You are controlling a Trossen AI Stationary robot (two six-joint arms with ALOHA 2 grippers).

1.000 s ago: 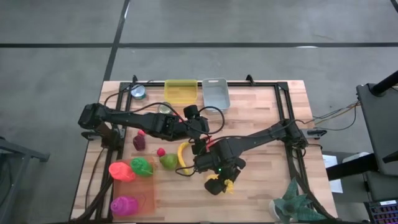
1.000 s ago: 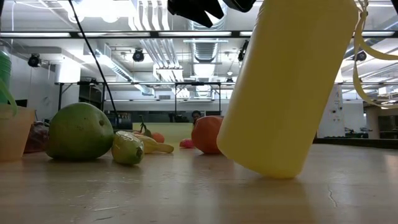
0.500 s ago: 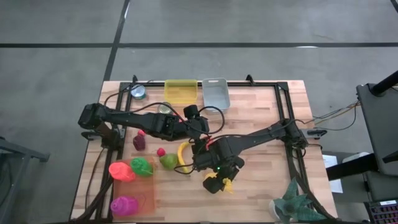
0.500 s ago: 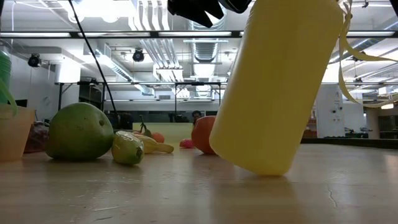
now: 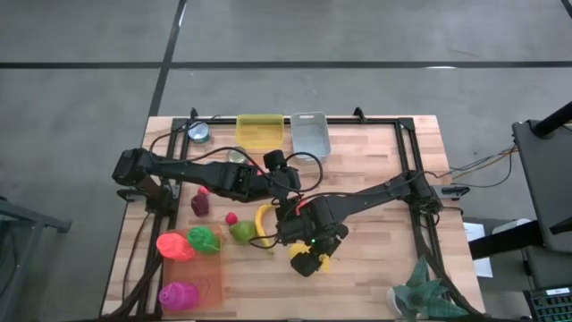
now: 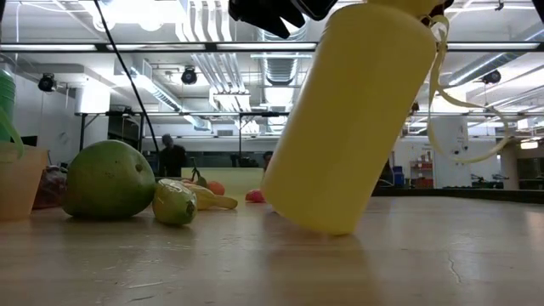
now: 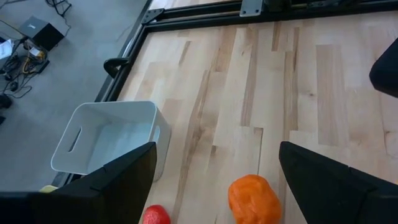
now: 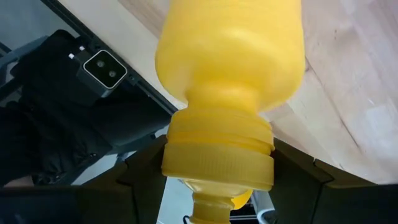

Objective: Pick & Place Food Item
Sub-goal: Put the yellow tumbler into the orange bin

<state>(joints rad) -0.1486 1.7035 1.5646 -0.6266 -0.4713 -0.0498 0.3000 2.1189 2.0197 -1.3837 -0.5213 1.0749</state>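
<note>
Spanning a grey floor, pale wooden table [image 5: 375, 179], ceiling ducts [image 6: 276, 72]

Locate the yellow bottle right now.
The yellow bottle is tilted in the right gripper, near the table's front middle in the high view, just right of the banana.

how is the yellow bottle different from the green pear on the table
The yellow bottle is tilted with only its bottom edge on the table, while the green pear lies free on it. The right gripper clamps the bottle at its cap end; nothing touches the pear. In the low view the bottle looms far larger, being nearer the camera. The bottle is smooth and cylindrical, the pear rounded. Both sit on the wooden tabletop.
</note>
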